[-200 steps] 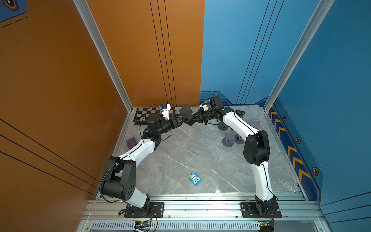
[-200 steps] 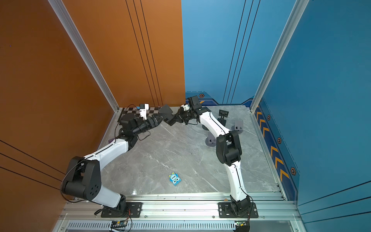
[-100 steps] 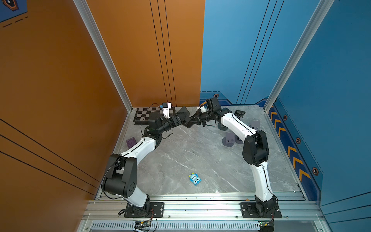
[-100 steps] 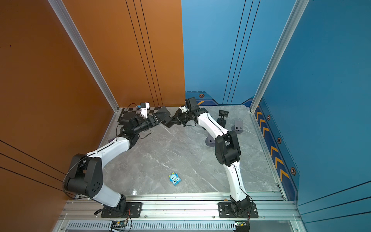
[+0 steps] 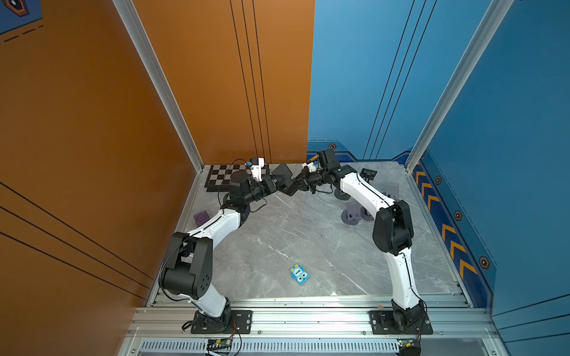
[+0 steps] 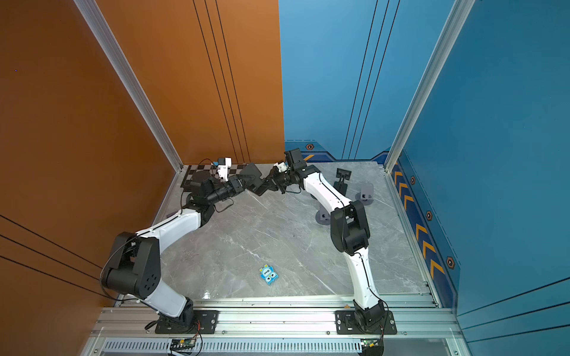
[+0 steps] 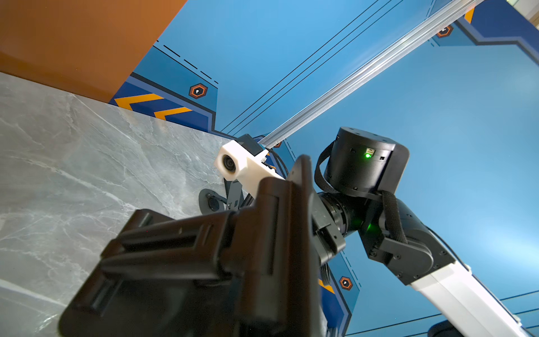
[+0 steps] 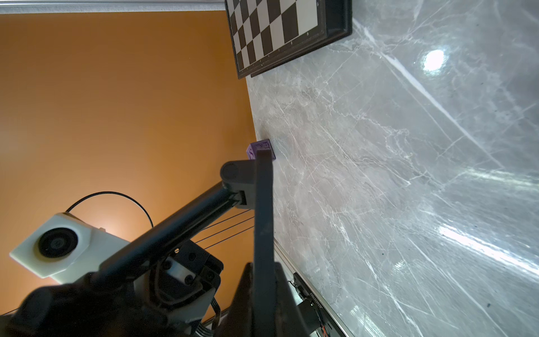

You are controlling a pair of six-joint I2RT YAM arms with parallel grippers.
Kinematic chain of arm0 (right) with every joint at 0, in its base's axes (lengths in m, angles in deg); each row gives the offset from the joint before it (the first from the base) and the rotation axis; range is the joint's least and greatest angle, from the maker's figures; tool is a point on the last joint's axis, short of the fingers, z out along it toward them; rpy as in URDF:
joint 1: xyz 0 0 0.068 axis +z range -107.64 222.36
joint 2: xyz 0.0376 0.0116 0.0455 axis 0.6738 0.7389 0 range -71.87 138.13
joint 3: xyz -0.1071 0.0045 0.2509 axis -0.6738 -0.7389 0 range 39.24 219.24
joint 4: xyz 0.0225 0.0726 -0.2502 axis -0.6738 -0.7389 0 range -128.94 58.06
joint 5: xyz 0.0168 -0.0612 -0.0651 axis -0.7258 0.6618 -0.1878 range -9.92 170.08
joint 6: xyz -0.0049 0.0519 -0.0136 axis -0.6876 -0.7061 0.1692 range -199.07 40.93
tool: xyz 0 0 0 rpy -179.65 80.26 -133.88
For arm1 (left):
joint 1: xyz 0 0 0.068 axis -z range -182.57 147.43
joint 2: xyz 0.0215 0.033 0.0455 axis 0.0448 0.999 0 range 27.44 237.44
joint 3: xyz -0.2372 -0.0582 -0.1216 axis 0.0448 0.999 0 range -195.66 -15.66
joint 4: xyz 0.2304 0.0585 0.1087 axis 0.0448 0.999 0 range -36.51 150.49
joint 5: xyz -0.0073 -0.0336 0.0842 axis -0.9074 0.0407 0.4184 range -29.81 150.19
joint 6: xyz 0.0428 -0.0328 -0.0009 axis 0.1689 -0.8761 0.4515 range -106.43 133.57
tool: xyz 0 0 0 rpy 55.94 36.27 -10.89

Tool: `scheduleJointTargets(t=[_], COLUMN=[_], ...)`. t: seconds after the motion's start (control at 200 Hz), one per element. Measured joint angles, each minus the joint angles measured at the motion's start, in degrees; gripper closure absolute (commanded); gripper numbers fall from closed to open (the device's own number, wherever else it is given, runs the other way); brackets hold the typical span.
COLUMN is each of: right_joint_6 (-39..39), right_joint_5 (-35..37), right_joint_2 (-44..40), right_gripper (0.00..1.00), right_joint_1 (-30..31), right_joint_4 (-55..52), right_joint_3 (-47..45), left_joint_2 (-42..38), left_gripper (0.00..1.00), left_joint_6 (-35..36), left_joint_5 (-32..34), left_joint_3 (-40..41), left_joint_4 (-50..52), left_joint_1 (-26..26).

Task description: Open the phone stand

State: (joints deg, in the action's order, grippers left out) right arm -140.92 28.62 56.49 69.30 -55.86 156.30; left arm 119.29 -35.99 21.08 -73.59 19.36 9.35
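The phone stand (image 5: 283, 175) fills the gap between left gripper (image 5: 276, 184) and right gripper (image 5: 298, 184). The chessboard (image 5: 220, 178) lies close on the left gripper's outer side, with the orange wall (image 5: 216, 92) behind. Grey stands (image 5: 353, 212) flank the right arm. Toward the bases, the marble table (image 5: 293, 234) lies open.

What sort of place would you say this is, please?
Probably a robotics test cell: two arms bolted to an aluminium rail, a marble-look tabletop boxed in by orange and blue panels, props like a chessboard.
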Motion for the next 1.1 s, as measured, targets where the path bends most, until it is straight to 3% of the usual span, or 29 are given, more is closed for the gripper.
scheduleJointTargets(t=[0.18, 0.5, 0.646, 0.961, 1.101], right_joint_6=[-1.1, -8.2, -9.7, -5.4, -3.6], right_joint_5=[0.0, -1.4, -1.5, -1.3, -1.0], right_joint_2=[0.0, 0.0, 0.0, 0.0, -0.6], right_gripper=[1.00, 1.00, 1.00, 1.00, 0.93], right_joint_1=[0.0, 0.0, 0.1, 0.1, 0.1], right_joint_4=[1.0, 18.4, 21.4, 14.6, 11.6], right_joint_3=[0.0, -8.8, -10.2, -8.0, -7.6], left_joint_2=[0.0, 0.0, 0.0, -0.5, -1.2], left_gripper=[0.95, 0.98, 0.98, 1.00, 1.00], left_joint_6=[-1.0, -5.6, -6.0, -6.0, -5.9], left_joint_5=[0.4, 4.2, 4.9, 5.7, 5.7], left_joint_3=[-0.2, 2.4, 3.3, 5.3, 6.3], left_joint_4=[-2.2, -5.6, -6.8, -8.9, -9.2], left_joint_1=[0.8, 1.7, 1.7, 1.9, 1.8])
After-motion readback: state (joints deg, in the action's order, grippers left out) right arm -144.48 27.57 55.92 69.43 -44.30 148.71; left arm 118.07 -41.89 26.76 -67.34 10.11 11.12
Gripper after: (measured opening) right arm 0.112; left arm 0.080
